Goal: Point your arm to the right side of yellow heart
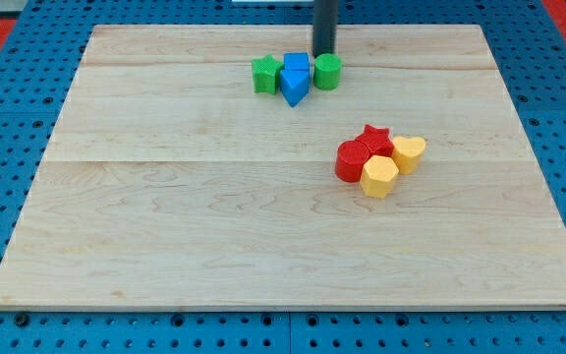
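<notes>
The yellow heart [410, 151] lies right of the board's middle, touching a red star [373, 139] on its left. A yellow hexagon [378, 177] sits just below-left of the heart, and a red cylinder [351, 161] is left of that. My tip [323, 54] is at the view's top centre, just above a green cylinder [327, 71], well up and left of the yellow heart.
A blue cube, a blue triangular block [296, 78] and a green star [265, 75] sit in a row with the green cylinder near the top. The wooden board [165, 216] lies on a blue pegboard.
</notes>
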